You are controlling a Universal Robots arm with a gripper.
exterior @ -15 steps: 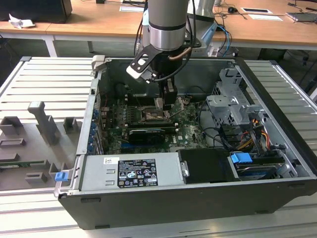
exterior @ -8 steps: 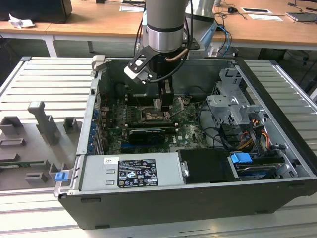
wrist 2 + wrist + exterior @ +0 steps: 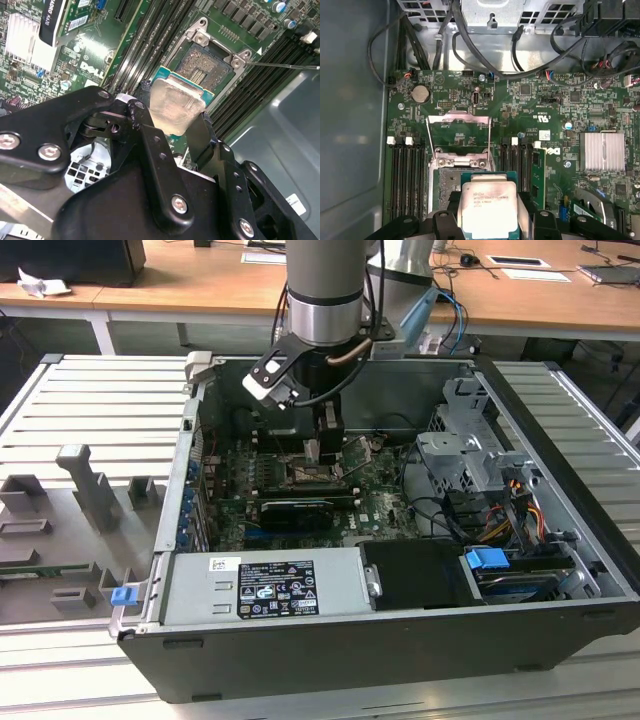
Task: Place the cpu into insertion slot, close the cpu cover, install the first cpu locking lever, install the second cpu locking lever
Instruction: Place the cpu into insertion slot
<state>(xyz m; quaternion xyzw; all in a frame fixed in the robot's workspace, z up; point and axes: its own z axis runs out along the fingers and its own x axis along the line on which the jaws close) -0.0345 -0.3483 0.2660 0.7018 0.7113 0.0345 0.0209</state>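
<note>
Cpu (image 3: pixel 487 210) over the socket: your end effector (image 3: pixel 172 117) was closed on the chip, gripping two opposite edges. The pale metal top faced the wrist, so the flat underside could meet the insertion slot (image 3: pixel 207 67) squarely. The cpu hung just beneath the fingertips, partly over the slot, and by the look of it was not yet seated. Just beyond the fingertips the cpu cover (image 3: pixel 460 118) stood raised on its hinge, leaving the socket open to receive the chip. Long black memory slots (image 3: pixel 407 175) ran along either side of the end effector. Below it lay the green motherboard (image 3: pixel 545 100), inside an open computer case (image 3: pixel 560 440). The case rested on a ribbed grey desk (image 3: pixel 100 410), with wooden desks (image 3: pixel 200 285) behind.
</note>
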